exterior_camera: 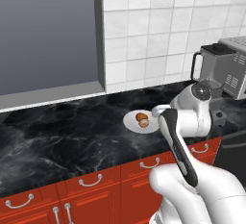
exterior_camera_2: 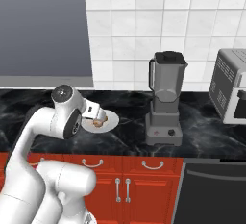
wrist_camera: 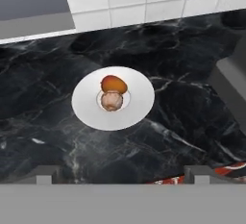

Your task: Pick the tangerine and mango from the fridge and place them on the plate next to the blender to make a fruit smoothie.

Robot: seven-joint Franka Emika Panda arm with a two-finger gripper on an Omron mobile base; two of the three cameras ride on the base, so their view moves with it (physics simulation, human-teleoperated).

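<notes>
Both fruits are on the plate (wrist_camera: 81,104), which sits on the black marble counter (wrist_camera: 43,122), roughly mid-depth between the front edge and the tiled back wall, left of the blender (exterior_camera_2: 166,98).

The mango (wrist_camera: 114,83) is the redder one, on the side of the plate toward the back wall. The tangerine (wrist_camera: 112,101) sits at the plate's centre, touching the mango on the front side. It looks paler and brownish from above.

The gripper (wrist_camera: 120,175) hangs above the plate with its jaws spread wide and nothing between them. Only the two tips poke up at the bottom of the hand view, well apart from the fruit.

Handling, my read:
- Both fruits are small, light and round, so they will roll if nudged. The plate has a shallow rim, so little stops them.
- Skins are probably smooth and a bit slippery. Flesh gives under pressure, so a moderate squeeze is enough.
- The best hold is across the widest middle of either fruit, coming straight down.
- They touch each other, so fingers should straddle along the axis that avoids the neighbour, or it gets knocked off the plate.

Judging by the layout, placement looks done and no re-grip is needed.
</notes>
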